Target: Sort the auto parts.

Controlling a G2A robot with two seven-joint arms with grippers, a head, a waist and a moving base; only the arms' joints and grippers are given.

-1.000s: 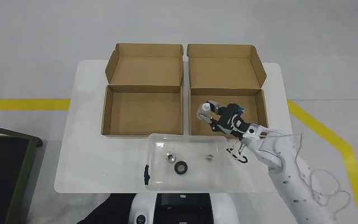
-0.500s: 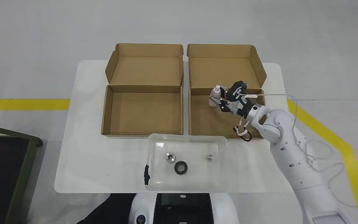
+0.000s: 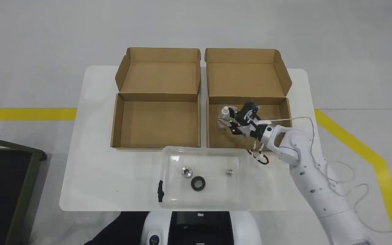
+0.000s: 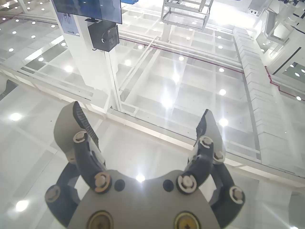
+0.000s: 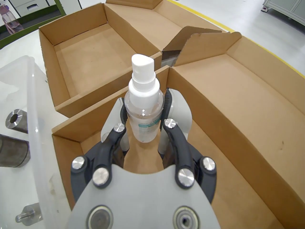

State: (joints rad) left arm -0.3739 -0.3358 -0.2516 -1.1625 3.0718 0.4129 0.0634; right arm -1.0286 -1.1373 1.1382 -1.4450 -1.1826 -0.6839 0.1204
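**Bottle clamped over the right box**

Bottle [image 5: 144, 106]: small and clear, with a white spray cap and a teal band on its label. My right jaws are clamped on its body just below the cap, one toothed pad pressed to each side. I hold it within the outline of the right box [image 3: 278, 110], in the half nearest the left box [image 3: 156, 122], with the cap pointing up. It stands roughly upright, across the line of my jaws. I cannot tell whether any part of it touches the right box's floor.

The right box is open, its lid flap folded back on the side far from me. The left box stands just beside it, open the same way.

A clear bin [image 3: 205, 177] lies just in front of the right box, on my side, and stretches past its corner toward the left box. Three parts lie in the bin. A bolt [image 3: 229, 172] is the one closest to the right box. A sleeve [image 3: 185, 172] and a black ring [image 3: 198, 183] sit farther off, just beside each other.

Boxes and bin all rest on the white worktop [image 3: 92, 153].

My left jaws stand wide apart with nothing between them, turned up toward a lit ceiling [image 4: 174, 72].
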